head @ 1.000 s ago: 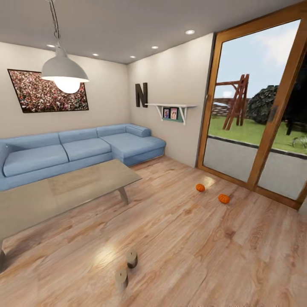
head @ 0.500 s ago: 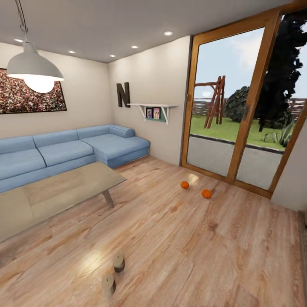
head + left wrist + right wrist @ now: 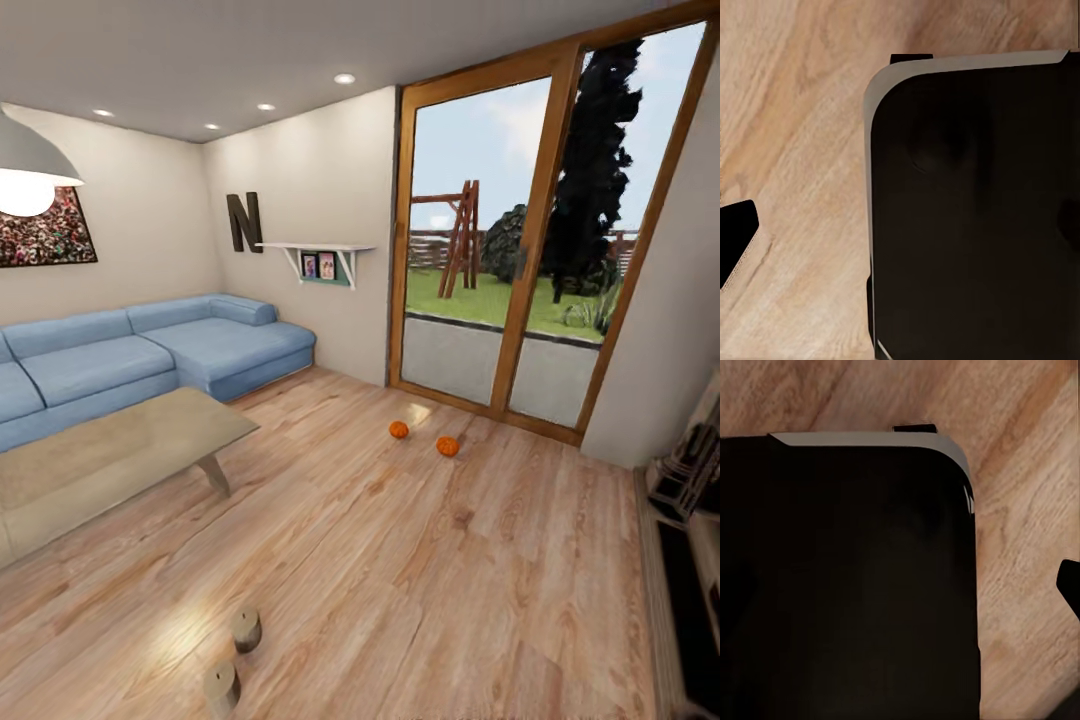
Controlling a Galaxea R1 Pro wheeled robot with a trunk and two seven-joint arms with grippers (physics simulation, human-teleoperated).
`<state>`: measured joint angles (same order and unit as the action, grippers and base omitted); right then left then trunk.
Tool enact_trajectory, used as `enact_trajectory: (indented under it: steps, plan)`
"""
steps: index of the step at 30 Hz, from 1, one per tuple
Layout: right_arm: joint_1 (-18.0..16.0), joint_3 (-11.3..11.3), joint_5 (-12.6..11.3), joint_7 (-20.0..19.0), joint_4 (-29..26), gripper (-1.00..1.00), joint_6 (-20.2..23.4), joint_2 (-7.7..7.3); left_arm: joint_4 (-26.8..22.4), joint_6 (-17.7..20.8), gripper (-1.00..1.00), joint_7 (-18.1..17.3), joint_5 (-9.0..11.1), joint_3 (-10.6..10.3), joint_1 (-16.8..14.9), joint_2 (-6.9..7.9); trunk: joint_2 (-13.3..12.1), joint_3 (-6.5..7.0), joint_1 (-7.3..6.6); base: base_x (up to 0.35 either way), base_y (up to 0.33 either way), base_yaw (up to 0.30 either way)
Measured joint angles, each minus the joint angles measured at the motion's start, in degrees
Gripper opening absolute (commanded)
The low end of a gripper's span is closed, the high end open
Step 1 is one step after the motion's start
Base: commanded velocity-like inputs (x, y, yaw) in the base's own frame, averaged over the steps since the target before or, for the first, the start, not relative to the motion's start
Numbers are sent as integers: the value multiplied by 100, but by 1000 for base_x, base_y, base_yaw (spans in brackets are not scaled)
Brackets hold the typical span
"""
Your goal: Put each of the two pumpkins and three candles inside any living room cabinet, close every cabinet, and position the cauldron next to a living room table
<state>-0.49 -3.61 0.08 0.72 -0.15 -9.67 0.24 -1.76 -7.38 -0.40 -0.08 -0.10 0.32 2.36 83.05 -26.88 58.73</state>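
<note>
Two pumpkins [image 3: 399, 430] [image 3: 448, 446] lay on the wooden floor [image 3: 420, 570] just in front of the glass doors [image 3: 500, 250], near each other but apart. Two candles [image 3: 245, 630] [image 3: 221, 689] stood upright on the floor well short of those doors, toward the camera, one just beside the other. The low worktop [image 3: 110, 455] sat farther from the doors, before the blue sofa [image 3: 150, 350]. At the doors' other side, a dark unit's edge [image 3: 690, 560] showed along the wall. Both wrist views showed a black rounded body [image 3: 975, 217] [image 3: 847, 585] over floorboards; whether either hand was apart or together I could not tell.
</note>
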Motion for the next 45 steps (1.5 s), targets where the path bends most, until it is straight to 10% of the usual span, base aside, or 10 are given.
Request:
enact_trajectory:
  steps: [45]
  plan:
    - [0, 0, 12, 0, 18, 100, -154, 18, 0, 0, 100, 0, 0, -1, 0, 0, 0, 0, 0, 0, 0, -261]
